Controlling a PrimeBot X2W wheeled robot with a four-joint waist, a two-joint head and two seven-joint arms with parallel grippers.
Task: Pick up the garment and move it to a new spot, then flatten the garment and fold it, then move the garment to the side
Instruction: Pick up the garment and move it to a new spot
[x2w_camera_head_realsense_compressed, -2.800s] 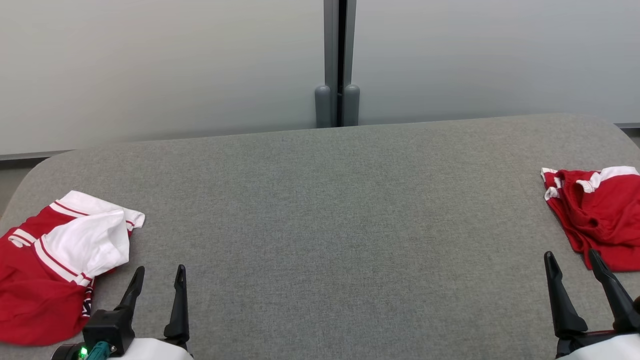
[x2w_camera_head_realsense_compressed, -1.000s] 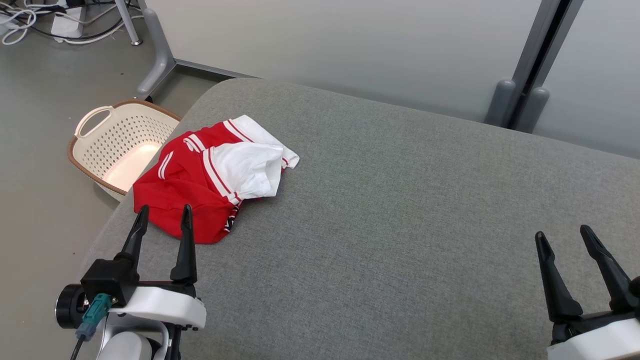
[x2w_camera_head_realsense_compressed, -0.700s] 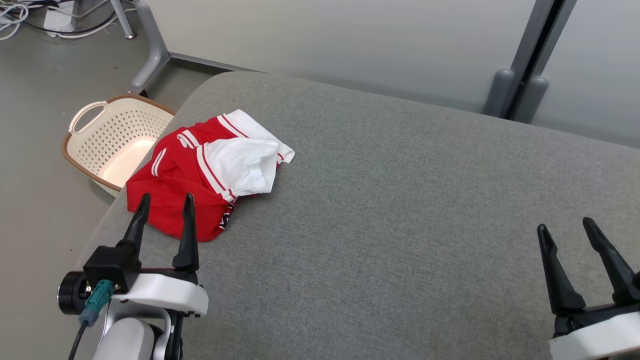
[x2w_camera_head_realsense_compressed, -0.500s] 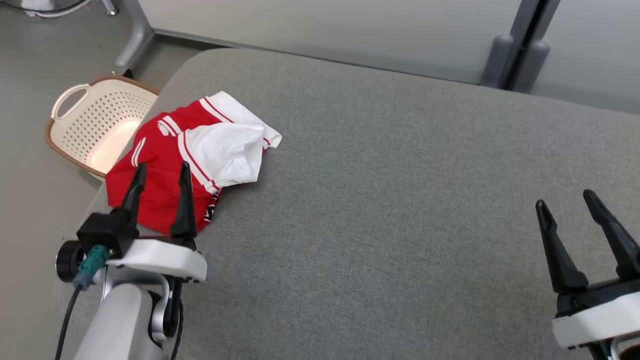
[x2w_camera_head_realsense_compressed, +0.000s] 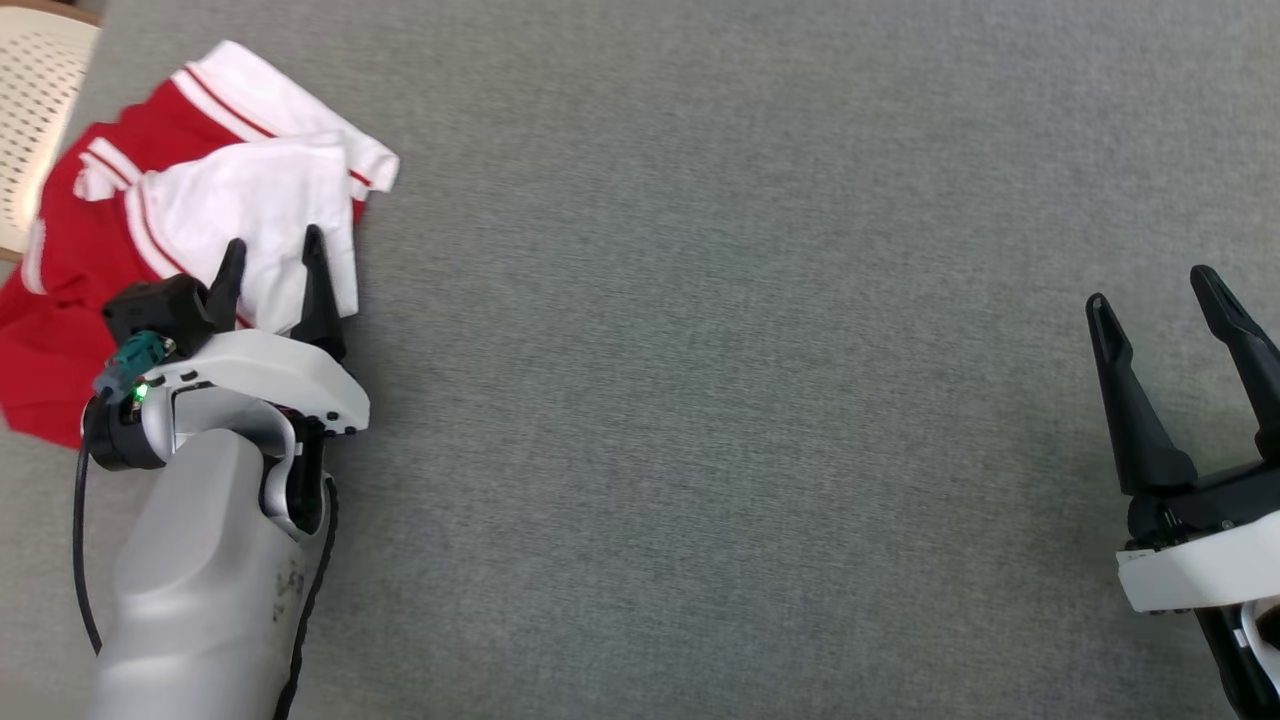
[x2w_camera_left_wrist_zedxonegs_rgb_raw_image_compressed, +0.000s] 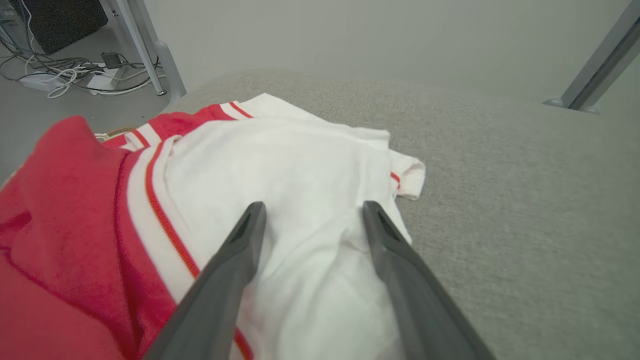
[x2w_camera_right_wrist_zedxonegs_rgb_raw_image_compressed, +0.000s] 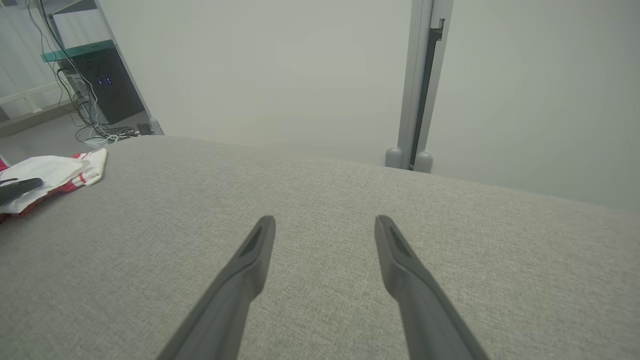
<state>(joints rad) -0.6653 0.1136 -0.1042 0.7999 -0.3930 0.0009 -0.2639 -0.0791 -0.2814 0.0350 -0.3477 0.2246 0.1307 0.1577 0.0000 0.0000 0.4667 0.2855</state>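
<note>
Nothing here for you to read right now: no legible text, label, brand or number. The garment (x2w_camera_left_wrist_zedxonegs_rgb_raw_image_compressed: 300, 165) gives you plain red and white with stripes, no lettering that can be made out. The closest thing to print is a patch of small dark marks (x2w_camera_head_realsense_compressed: 291, 582) on the left forearm (x2w_camera_head_realsense_compressed: 190, 590), and it's too small to read.
</note>
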